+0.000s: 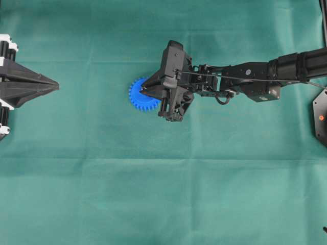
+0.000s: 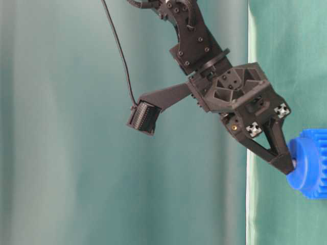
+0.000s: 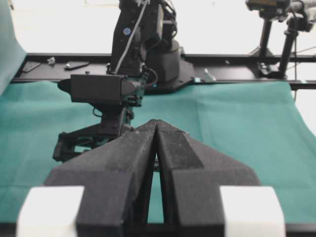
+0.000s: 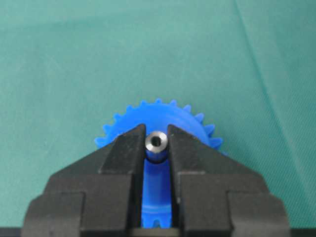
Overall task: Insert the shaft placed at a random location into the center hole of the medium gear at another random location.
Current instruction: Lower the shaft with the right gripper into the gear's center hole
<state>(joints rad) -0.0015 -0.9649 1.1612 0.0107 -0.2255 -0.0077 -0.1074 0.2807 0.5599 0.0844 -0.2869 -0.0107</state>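
Right gripper (image 4: 156, 143) pinches the shaft (image 4: 157, 142) over the medium gear (image 4: 163, 121), at our 12 o'clock; left gripper (image 3: 156, 126) pressed together.

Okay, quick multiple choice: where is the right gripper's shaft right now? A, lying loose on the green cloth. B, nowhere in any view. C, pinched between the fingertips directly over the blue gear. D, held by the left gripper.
C: the right wrist view shows the shaft clamped between the right gripper fingertips, with the blue gear right beneath; the left gripper sits shut, holding nothing, far off.
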